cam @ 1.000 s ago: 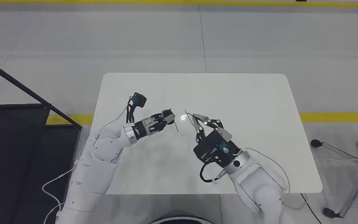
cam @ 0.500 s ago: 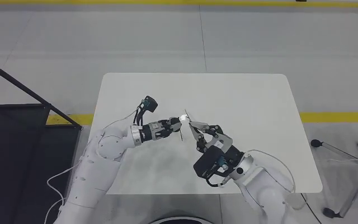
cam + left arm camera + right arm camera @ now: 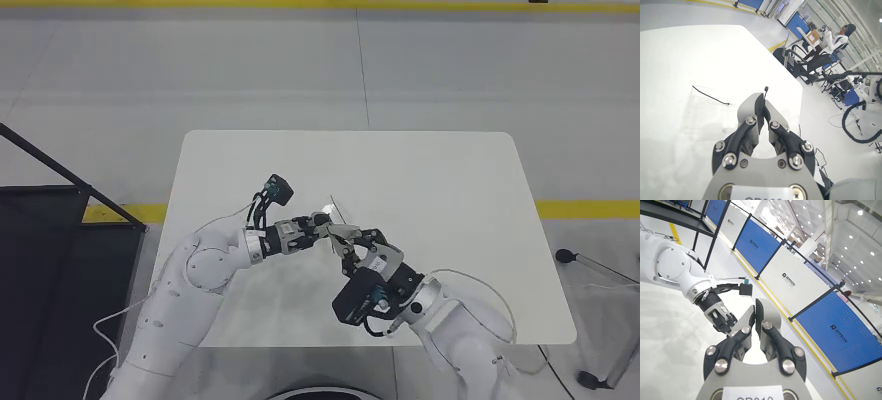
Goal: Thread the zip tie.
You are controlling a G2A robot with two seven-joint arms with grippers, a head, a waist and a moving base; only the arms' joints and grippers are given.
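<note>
A thin black zip tie [image 3: 765, 94] is pinched between the pads of my left gripper [image 3: 763, 107], which is shut on it; its square head pokes out past the fingertips. In the top view my left gripper [image 3: 321, 230] hangs over the middle of the white table [image 3: 450, 180], tip to tip with my right gripper [image 3: 343, 240]. In its own wrist view my right gripper [image 3: 755, 308] is shut, and nothing shows between its pads. The left arm's wrist [image 3: 715, 311] sits just behind it. A second zip tie [image 3: 710, 96] lies flat on the table beyond.
The loose zip tie [image 3: 337, 205] rests on a clear plastic sheet [image 3: 702, 113]. The table's right half and far side are bare. A black-framed stand [image 3: 40, 260] is beside the table's left edge.
My left gripper has moved right with the zip tie, toward the right gripper. My right gripper has drawn nearer and leftward, so the two fingertips now nearly meet.
</note>
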